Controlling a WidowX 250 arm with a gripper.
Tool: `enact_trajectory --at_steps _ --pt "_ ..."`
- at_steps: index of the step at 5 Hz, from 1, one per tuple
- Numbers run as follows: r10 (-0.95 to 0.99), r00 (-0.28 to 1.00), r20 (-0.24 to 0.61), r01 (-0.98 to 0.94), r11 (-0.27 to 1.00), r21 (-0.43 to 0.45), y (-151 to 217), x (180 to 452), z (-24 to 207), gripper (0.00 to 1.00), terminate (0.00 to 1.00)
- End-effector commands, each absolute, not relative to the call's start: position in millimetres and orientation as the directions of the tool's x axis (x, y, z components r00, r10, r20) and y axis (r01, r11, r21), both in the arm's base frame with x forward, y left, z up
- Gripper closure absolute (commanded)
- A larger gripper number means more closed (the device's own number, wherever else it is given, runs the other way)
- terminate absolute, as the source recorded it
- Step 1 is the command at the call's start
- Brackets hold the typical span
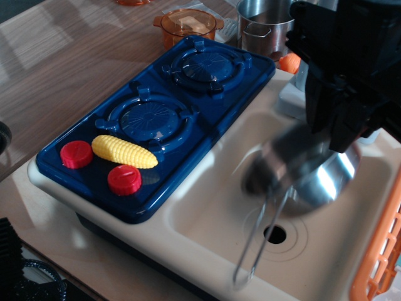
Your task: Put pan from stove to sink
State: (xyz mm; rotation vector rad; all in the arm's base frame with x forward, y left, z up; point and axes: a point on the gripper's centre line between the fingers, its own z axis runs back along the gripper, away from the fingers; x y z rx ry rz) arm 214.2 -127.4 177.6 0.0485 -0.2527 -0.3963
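Observation:
The pan (pixel 313 179) is a shiny steel saucepan, blurred by motion and tilted, hanging over the cream-white sink (pixel 207 210). Its wire-loop handle (pixel 257 251) points down toward the front, past the drain hole (pixel 274 234). My black gripper (pixel 340 143) comes from the upper right and is opening to let go of the pan's far rim. The dark blue stove (pixel 156 119) at the left has both burners bare. The faucet is mostly hidden behind my gripper; only its grey base (pixel 287 100) shows.
A yellow toy corn (pixel 124 151) lies on the stove front between two red knobs (pixel 76 154) (pixel 124 180). An orange pot (pixel 188 24), a tall steel pot (pixel 263 25) and an orange toy (pixel 289 63) stand behind. An orange rack (pixel 383 251) borders the sink's right.

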Motion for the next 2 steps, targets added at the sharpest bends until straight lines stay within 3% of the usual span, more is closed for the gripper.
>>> enact_trajectory --at_steps 1,2 --pt "-0.382 0.886 0.264 0.372 0.924 0.09 -129.2 214.5 185.0 0.0 0.0" --pt "-0.382 0.886 0.264 0.372 0.924 0.09 -129.2 214.5 185.0 0.0 1.0"
